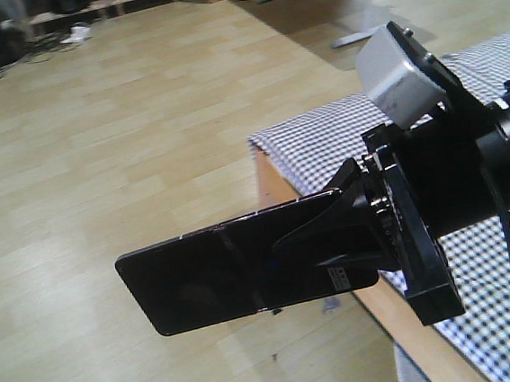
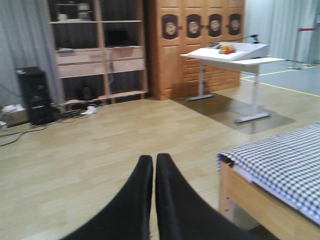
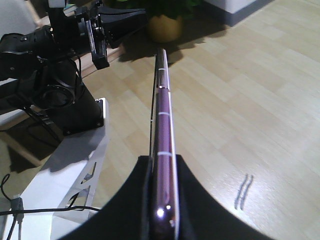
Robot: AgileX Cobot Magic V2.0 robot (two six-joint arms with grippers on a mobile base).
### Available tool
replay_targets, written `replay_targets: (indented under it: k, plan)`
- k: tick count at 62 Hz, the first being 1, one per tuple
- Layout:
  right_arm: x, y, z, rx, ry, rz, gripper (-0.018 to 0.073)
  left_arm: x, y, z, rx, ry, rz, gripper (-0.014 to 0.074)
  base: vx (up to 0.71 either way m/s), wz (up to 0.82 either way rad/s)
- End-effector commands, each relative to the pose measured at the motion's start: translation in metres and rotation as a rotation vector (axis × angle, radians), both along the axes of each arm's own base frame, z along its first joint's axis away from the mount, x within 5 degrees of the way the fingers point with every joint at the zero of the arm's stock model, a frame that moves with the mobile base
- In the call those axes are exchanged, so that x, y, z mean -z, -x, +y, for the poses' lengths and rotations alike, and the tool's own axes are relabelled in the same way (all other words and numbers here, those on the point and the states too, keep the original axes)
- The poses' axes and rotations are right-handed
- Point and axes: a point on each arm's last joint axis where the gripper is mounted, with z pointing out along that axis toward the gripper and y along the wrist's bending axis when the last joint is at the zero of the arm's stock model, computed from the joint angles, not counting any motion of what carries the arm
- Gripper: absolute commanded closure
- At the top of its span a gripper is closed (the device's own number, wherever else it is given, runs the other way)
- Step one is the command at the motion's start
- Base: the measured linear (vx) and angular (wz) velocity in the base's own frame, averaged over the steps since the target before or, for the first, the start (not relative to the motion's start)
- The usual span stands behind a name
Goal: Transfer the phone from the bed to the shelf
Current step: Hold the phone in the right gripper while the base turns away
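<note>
The phone (image 1: 218,276) is a flat glossy black slab with a crease across its middle and a white sticker near the held end. It is held on edge over the wooden floor, just off the bed's corner. My right gripper (image 1: 318,235) is shut on its right end. In the right wrist view the phone (image 3: 162,110) shows edge-on, with a pinkish rim clamped between the right gripper (image 3: 162,162) fingers. The bed (image 1: 322,139) has a checked sheet and is also in the left wrist view (image 2: 280,160). The shelf (image 2: 100,50) stands far across the room. My left gripper (image 2: 154,159) is shut and holds nothing.
A white desk on legs (image 2: 235,52) and a brown wardrobe (image 2: 200,40) stand beyond the bed. A black computer tower (image 2: 35,95) and floor cables (image 2: 15,132) lie left of the shelf. My left arm (image 3: 50,65), the white base (image 3: 65,165) and a plant pot (image 3: 162,27) are near the phone.
</note>
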Motion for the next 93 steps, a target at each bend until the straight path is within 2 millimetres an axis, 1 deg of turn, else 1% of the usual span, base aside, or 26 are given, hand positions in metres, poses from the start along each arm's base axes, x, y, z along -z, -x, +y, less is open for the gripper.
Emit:
replay_targets:
  k: [1,59,74,93]
  plan:
    - [-0.0183,0.0119,0.0006,-0.049,-0.085,0.005,0.0561,-0.0151,0.0020,0.0001,-0.001,0.017,-0.101,0.0595,-0.15,0.59]
    - [-0.0183,0.0119,0.0006,-0.048,-0.085,0.006,0.0561,-0.0151,0.0020,0.0001,-0.001,0.017,-0.101,0.0595,-0.14,0.52]
    - [-0.0183,0.0119,0.0006,-0.048,-0.085,0.006,0.0561,-0.0151,0.0020,0.0001,-0.001,0.017,-0.101,0.0595,-0.06,0.19]
    - [-0.0186,0.0123,0.0005,-0.049,-0.085,0.004,0.0561,-0.0151,0.0020,0.0001,-0.001,0.017,-0.101,0.0595,0.02,-0.05]
